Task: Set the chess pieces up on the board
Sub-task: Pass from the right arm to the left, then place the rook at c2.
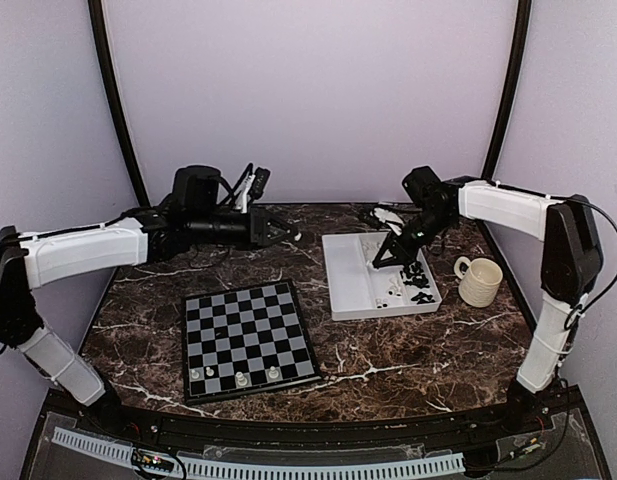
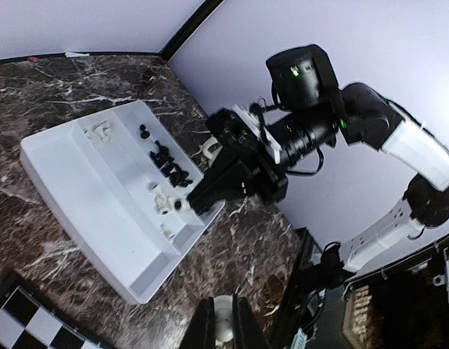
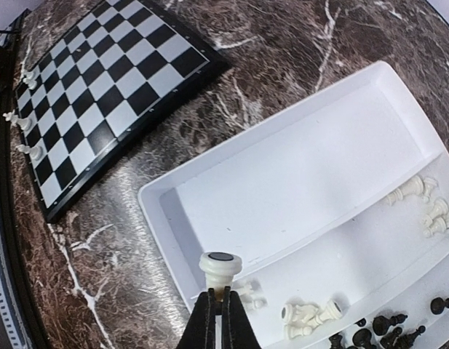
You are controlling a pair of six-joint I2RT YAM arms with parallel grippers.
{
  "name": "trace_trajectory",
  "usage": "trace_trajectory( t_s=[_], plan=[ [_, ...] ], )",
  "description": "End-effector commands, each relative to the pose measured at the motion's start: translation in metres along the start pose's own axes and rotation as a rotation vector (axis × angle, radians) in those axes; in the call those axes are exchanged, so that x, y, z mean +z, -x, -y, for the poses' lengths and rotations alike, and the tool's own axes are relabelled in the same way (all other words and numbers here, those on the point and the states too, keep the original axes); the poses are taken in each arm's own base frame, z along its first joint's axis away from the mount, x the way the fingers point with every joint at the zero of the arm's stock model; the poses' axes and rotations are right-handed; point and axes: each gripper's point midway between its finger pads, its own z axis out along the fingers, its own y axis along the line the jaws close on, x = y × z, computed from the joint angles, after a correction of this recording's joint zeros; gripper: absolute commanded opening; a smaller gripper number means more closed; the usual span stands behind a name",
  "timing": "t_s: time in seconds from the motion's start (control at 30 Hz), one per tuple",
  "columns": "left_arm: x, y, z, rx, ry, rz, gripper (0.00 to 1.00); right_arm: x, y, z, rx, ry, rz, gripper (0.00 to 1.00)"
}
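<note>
A white piece is pinched by the right gripper over the tray (another by the left gripper); the board lies leftward.

nothing here that i can actually read. the dark panel in the lower right of the left wrist view has some pale marks on it, but they're too blurred to make out as letters or numbers.
</note>
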Motion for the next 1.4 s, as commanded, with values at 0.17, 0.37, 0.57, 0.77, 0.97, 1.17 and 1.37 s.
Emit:
trace_trajectory(
  t_s=[0.17, 0.37, 0.57, 0.77, 0.97, 1.17, 1.37],
  plan=[
    [-0.112, -0.091, -0.040, 0.110, 0.449, -0.251, 0.02, 0.022, -0.033, 0.063, 0.123, -0.099, -0.046, 0.03],
    [-0.141, -0.146, -0.042, 0.121, 0.583, -0.292, 0.02, 0.032, -0.050, 0.069, 0.136, -0.113, -0.056, 0.03],
    [-0.153, -0.208, -0.055, 0.153, 0.726, -0.420, 0.01, 0.039, -0.062, 0.072, 0.137, -0.128, -0.085, 0.03],
    [-0.163, -0.250, -0.061, 0.143, 0.754, -0.483, 0.01, 0.044, -0.067, 0.075, 0.145, -0.130, -0.101, 0.03],
    [-0.154, -0.274, -0.065, 0.156, 0.725, -0.526, 0.01, 0.048, -0.073, 0.076, 0.155, -0.129, -0.116, 0.03],
    [-0.145, -0.275, -0.068, 0.176, 0.719, -0.511, 0.02, 0.048, -0.074, 0.075, 0.159, -0.127, -0.122, 0.03],
    [-0.141, -0.280, -0.074, 0.180, 0.731, -0.523, 0.02, 0.048, -0.074, 0.076, 0.158, -0.127, -0.125, 0.03]
  ],
)
